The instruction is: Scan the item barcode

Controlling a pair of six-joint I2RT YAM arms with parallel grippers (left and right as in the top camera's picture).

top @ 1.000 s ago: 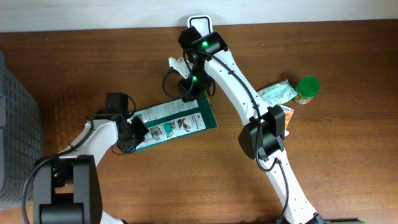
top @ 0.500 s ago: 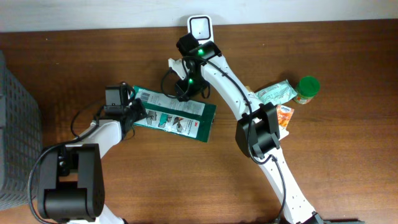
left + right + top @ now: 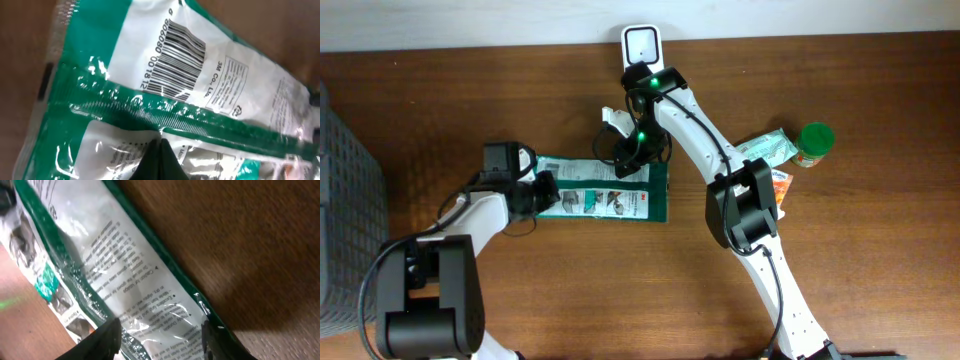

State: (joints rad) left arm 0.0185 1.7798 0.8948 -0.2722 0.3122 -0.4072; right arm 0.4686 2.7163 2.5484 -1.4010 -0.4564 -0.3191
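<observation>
Left gripper (image 3: 542, 190) at the left end of the packet (image 3: 605, 198), with the packet extending rightward from the jaws across the wooden table (image 3: 870, 280); resting on the surface or held just above it, not determinable. Jaws fully closed, pinching the packet's film. In the left wrist view, two dark fingertips, closed together, pressed on the wrapper, just below the barcode (image 3: 175, 60).

Right gripper (image 3: 625, 160) above the packet's far long edge. Fingers (image 3: 107, 340) spread about halfway, with nothing clamped between them. Green border of the packet running beneath the gap; contact not determinable.

Packet: flat rectangular pouch of glossy, wrinkled clear film. Green borders, white printed panels, fine black text. Ribbed heat-seal seam across the middle. Black barcode with a row of digits along one side.

Farther right, well apart from the packet: crumpled pale-green pouch (image 3: 765, 150), small orange-and-white pack (image 3: 780, 185) partly hidden by the right arm, round jar with a green lid (image 3: 813, 143). At the back edge of the table: white device (image 3: 640, 45). At the far left: grey mesh basket (image 3: 340, 200)
</observation>
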